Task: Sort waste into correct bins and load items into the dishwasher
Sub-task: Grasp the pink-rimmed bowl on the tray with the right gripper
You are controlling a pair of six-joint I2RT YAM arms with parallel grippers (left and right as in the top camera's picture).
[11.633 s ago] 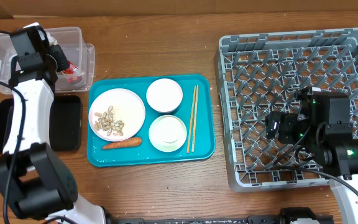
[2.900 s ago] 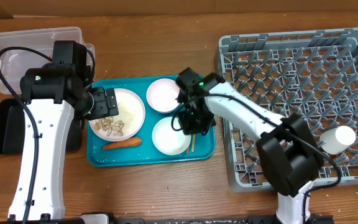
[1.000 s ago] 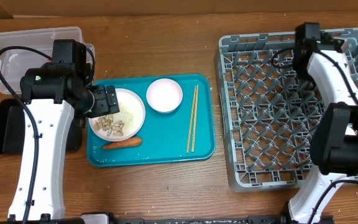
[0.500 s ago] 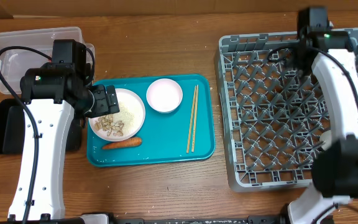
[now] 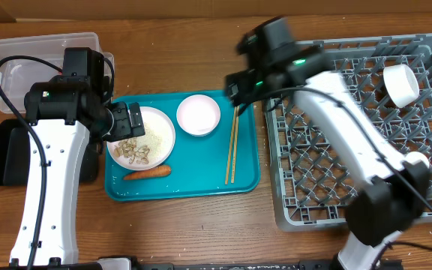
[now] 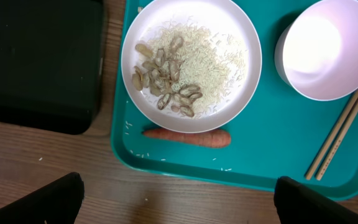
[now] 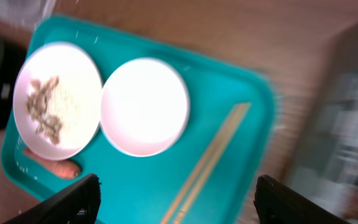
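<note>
The teal tray (image 5: 246,180) carries a white plate (image 5: 160,120) of rice (image 6: 213,59) and peanut shells (image 6: 160,78), a carrot (image 6: 187,137), a pinkish bowl (image 5: 198,115) and chopsticks (image 5: 232,142). My left gripper (image 5: 135,121) hovers open over the plate's left edge; in its wrist view the left gripper (image 6: 182,205) has nothing between its fingers. My right gripper (image 5: 240,88) hangs open above the tray's far right corner, and the blurred right wrist view shows this gripper (image 7: 179,205) empty above the chopsticks (image 7: 210,162). The dishwasher rack (image 5: 336,150) holds a white bowl (image 5: 398,84) and a small cup (image 5: 417,160).
A clear tub (image 5: 21,64) stands at the back left, with a black tray (image 5: 6,150) in front of it, partly under my left arm. The rack fills the table's right side. Bare wood lies between tray and rack and along the front edge.
My right arm swung left from the rack's far edge to the tray's far right corner. A white bowl now shows in the rack's back right. The left arm has moved from the clear tub to the plate, and its gripper has opened.
</note>
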